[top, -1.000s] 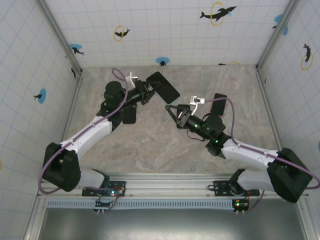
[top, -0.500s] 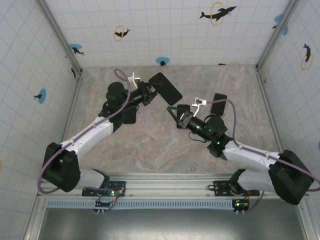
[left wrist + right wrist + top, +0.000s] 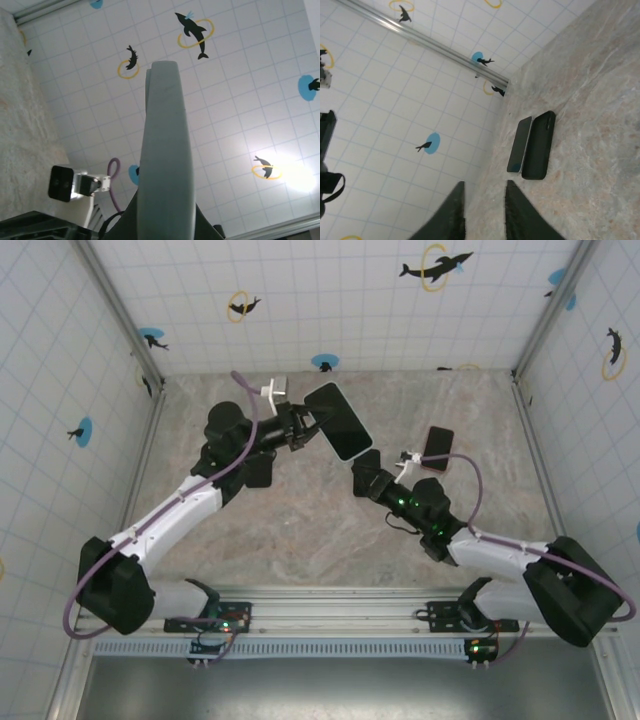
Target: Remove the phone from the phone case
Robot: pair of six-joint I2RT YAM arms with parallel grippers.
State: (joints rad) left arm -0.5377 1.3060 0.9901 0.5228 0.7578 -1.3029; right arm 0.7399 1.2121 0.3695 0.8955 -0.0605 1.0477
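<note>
Toward the back, pinched tight in the left pincer (image 3: 310, 428): a dark phone (image 3: 336, 421), lifted clear of the marbled surface (image 3: 300, 540), glossy face up, free end angled toward the middle. Seen edge-on from the left wrist as a grey slab rising straight out from between the jaws, against the tiled wall. Cased or bare: cannot tell. Just right of and below that free end in the overhead view, the right pincer (image 3: 361, 460), tips aimed at the phone; very close, contact not discernible. From the right wrist, fingers (image 3: 454, 210) parted a little, nothing gripped between them. Beyond those tips, lying flat on the surface toward the left wall: a slim grey slab (image 3: 519, 145), phone-like, and right alongside it a black phone case (image 3: 539, 145). Farthest right in the overhead view, another dark slab (image 3: 437, 448), flat on the surface just behind the right arm.
</note>
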